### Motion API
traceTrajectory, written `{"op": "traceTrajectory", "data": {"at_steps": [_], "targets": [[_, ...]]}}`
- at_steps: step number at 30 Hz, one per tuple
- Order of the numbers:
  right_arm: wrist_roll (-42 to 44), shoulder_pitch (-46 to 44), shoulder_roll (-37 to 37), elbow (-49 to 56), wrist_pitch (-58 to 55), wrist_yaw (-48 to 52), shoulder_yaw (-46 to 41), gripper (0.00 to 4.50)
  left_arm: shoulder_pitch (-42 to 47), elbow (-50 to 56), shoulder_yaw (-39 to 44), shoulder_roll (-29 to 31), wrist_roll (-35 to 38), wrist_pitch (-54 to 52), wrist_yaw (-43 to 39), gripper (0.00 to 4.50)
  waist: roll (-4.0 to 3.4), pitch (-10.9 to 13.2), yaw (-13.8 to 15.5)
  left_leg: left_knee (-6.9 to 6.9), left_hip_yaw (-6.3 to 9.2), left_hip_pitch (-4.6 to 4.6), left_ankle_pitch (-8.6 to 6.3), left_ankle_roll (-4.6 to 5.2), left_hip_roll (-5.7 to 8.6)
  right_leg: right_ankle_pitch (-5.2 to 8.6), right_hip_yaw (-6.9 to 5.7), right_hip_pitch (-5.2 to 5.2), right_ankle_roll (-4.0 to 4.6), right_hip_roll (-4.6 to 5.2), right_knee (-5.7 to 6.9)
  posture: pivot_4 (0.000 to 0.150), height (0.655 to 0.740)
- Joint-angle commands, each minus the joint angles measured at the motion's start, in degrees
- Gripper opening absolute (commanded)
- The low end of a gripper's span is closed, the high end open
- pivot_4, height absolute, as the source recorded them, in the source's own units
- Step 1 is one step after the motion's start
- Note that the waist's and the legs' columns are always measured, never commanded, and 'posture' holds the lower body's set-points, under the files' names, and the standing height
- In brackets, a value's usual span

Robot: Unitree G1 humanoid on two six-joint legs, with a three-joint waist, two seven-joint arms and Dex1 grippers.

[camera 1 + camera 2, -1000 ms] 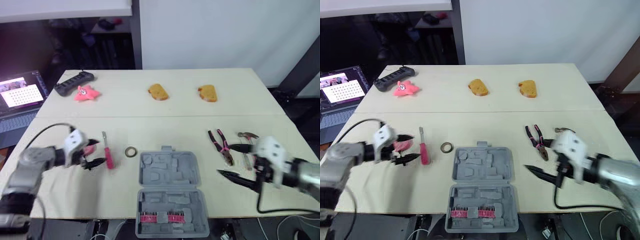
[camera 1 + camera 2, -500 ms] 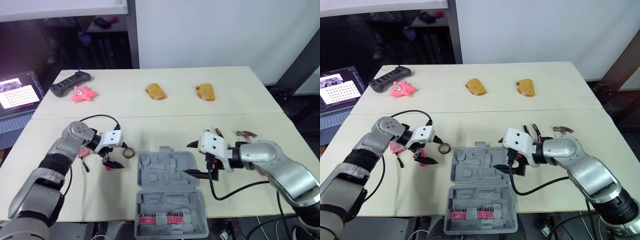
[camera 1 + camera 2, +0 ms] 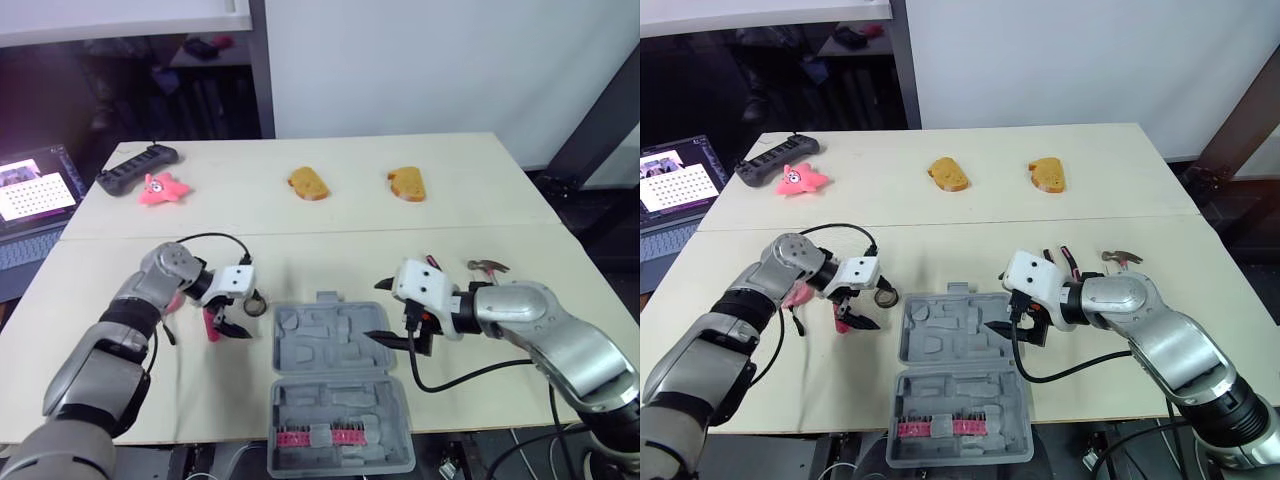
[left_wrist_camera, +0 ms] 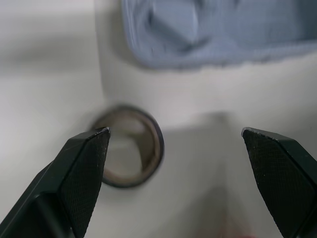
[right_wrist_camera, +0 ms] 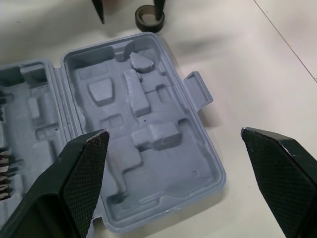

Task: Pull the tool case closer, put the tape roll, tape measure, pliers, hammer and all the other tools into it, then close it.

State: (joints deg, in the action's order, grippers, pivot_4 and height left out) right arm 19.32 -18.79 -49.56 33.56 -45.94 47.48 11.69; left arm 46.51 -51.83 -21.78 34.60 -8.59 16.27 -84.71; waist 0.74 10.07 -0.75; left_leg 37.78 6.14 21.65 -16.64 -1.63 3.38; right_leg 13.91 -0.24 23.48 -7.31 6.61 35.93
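The grey tool case [image 3: 335, 350] lies open near the table's front edge, with red bits in its near half [image 3: 320, 437]. My left gripper [image 3: 243, 312] is open just left of the case, its fingers astride the small tape roll [image 4: 130, 146] without touching it. A red screwdriver [image 3: 211, 322] and a pink object [image 3: 177, 298] lie partly hidden behind that arm. My right gripper [image 3: 380, 312] hangs open over the case's right edge [image 5: 198, 89]. Pink-handled pliers [image 3: 1065, 258] and the hammer [image 3: 487, 266] lie behind the right arm.
Two bread pieces [image 3: 307, 183] [image 3: 406, 183], a pink star toy [image 3: 160, 187] and a black controller [image 3: 135, 168] sit on the far half of the table. A laptop [image 3: 35, 190] stands off the table's left side.
Both arms swung in from the table's sides to the case. In the last half second the left gripper edged closer to the tape roll; the right gripper barely moved.
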Motion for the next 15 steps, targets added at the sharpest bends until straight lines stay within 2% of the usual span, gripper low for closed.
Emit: {"op": "traceTrajectory", "data": {"at_steps": [1, 5, 8, 13, 15], "targets": [[-0.01, -0.44, 0.44, 1.51, 0.12, -0.67, -1.25, 4.5, 0.92, -0.03, 0.31, -0.22, -0.48, 0.69, -0.1, 4.47, 0.0, 0.0, 0.02, 0.1, 0.04, 0.03, -0.05, 0.09, 0.0, 0.01, 0.0, 0.0, -0.01, 0.0, 0.04, 0.15, 0.74], [0.06, -0.62, 0.61, 1.37, 0.08, -0.98, -1.08, 4.5, 0.21, 0.73, 0.32, -0.86, -0.99, 0.66, 0.39, 4.47, 0.0, 0.0, 0.12, 0.23, 0.09, 0.11, -0.07, 0.12, 0.03, 0.01, 0.0, 0.0, -0.02, 0.01, 0.05, 0.15, 0.74], [0.04, -0.33, 0.54, 1.5, 0.09, -1.21, -1.17, 4.5, -0.36, 2.14, 0.64, -1.18, -0.63, 0.03, 0.56, 3.7, 0.0, 0.0, 0.08, 0.23, 0.11, 0.11, -0.07, 0.12, 0.03, 0.01, 0.0, 0.02, -0.02, 0.01, 0.06, 0.15, 0.74], [-0.08, -0.09, 0.58, 1.37, 0.22, -1.47, -0.93, 4.5, -0.36, 3.31, 0.78, -0.74, -0.83, 0.11, 0.89, 1.26, 0.0, 0.0, 0.01, 0.23, 0.11, 0.13, -0.08, 0.13, 0.03, 0.01, 0.0, 0.05, -0.02, 0.01, 0.08, 0.15, 0.74], [-0.03, -0.07, 0.68, 1.41, 0.21, -1.53, -0.9, 4.5, -0.24, 3.65, 0.82, -0.41, -0.84, 0.13, 0.79, 0.16, 0.0, 0.0, 0.04, 0.24, 0.11, 0.13, -0.08, 0.13, 0.03, 0.01, 0.0, 0.05, -0.02, 0.01, 0.08, 0.15, 0.74]]}}
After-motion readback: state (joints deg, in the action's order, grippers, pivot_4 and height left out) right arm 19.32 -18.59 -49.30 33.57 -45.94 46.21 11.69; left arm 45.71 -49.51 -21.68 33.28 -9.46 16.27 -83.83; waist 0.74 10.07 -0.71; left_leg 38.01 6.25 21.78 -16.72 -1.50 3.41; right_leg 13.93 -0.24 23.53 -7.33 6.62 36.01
